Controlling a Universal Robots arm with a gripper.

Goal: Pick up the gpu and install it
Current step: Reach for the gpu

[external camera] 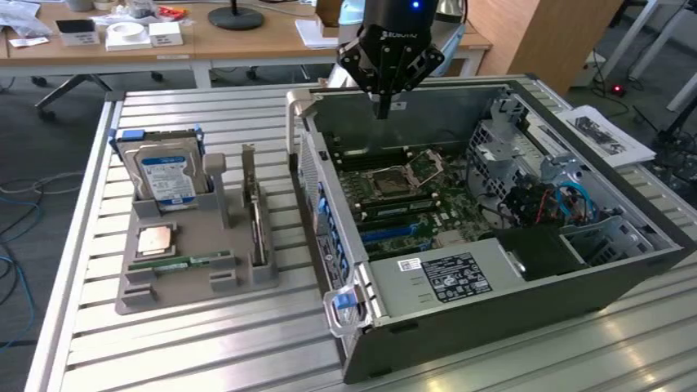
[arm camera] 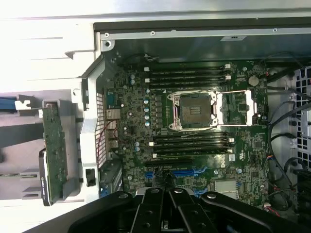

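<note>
The gpu [external camera: 253,208] is a thin dark card standing on edge in a slot of the grey holder tray [external camera: 163,294], on the exterior view's left. My gripper [external camera: 381,108] hangs well away from it, above the back of the open computer case [external camera: 544,98]. Its fingers are shut to a point, with nothing between them. In the wrist view the shut gripper [arm camera: 169,191] points down at the green motherboard [arm camera: 194,111], near the blue expansion slots [arm camera: 187,172].
The tray also holds an upright hard drive [external camera: 163,175] with a blue label, a small square chip [external camera: 155,238] and a narrow green memory stick [external camera: 179,263]. Cables [external camera: 544,200] and drive cages fill the case's right side. Everything rests on a slatted metal table [external camera: 163,359].
</note>
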